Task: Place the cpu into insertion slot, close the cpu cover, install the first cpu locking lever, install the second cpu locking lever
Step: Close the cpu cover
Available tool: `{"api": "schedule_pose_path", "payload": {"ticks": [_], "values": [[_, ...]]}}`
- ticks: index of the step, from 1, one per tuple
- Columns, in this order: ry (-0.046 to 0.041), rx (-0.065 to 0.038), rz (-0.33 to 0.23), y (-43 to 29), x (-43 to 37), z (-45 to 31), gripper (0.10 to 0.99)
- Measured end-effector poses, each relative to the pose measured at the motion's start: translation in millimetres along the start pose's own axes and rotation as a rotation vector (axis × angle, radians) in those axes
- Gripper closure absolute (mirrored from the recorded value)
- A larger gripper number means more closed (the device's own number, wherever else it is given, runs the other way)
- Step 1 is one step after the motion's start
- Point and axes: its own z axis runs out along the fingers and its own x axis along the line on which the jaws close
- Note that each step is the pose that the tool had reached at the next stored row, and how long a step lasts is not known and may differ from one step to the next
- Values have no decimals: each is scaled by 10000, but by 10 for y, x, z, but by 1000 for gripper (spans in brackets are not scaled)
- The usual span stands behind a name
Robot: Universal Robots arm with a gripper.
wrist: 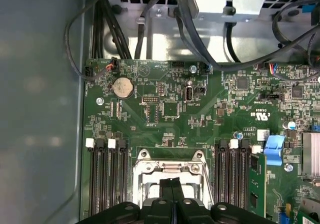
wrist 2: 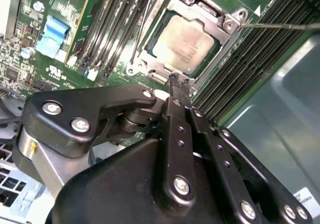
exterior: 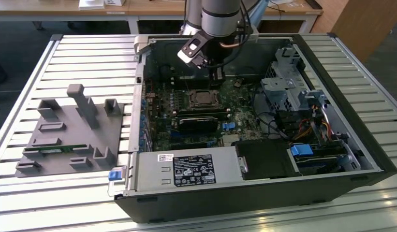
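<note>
My hand [wrist 2: 179, 82] hangs over the motherboard [wrist: 165, 109] inside the open computer case [exterior: 250, 200], its two fingers pressed together with nothing between them. The cpu [wrist 2: 184, 39] already sits in the insertion slot [exterior: 201, 98], just past the fingertips in the second wrist view. In the exterior view the slot lies below the hand, on the side nearer that camera. The cpu cover [wrist 2: 207, 9] lies flat around the chip, whose dull silver top shows through the cover's window. Two thin wire levers matter here. One locking lever [wrist 2: 144, 24] runs lengthwise along the slot's edge beside the memory slots [wrist: 107, 174], and the other lever [wrist 2: 280, 27] juts away from the slot's corner. I judge neither latched, though the hooks are too small to be sure. The second wrist view gives me chip, cover and levers plainly. In the first wrist view my own fingertips stand across the slot's middle, while the exterior view sets the whole case on the slatted tabletop [exterior: 88, 58].
</note>
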Motion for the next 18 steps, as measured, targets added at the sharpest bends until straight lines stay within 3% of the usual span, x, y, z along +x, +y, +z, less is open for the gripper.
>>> {"api": "schedule_pose_path", "payload": {"ticks": [5, 9, 18], "values": [[2, 12, 0, -53, 1, 81, 980], [-1, 14, 0, -84, 0, 104, 980], [3, 11, -65, -258, 1, 164, 980]]}}
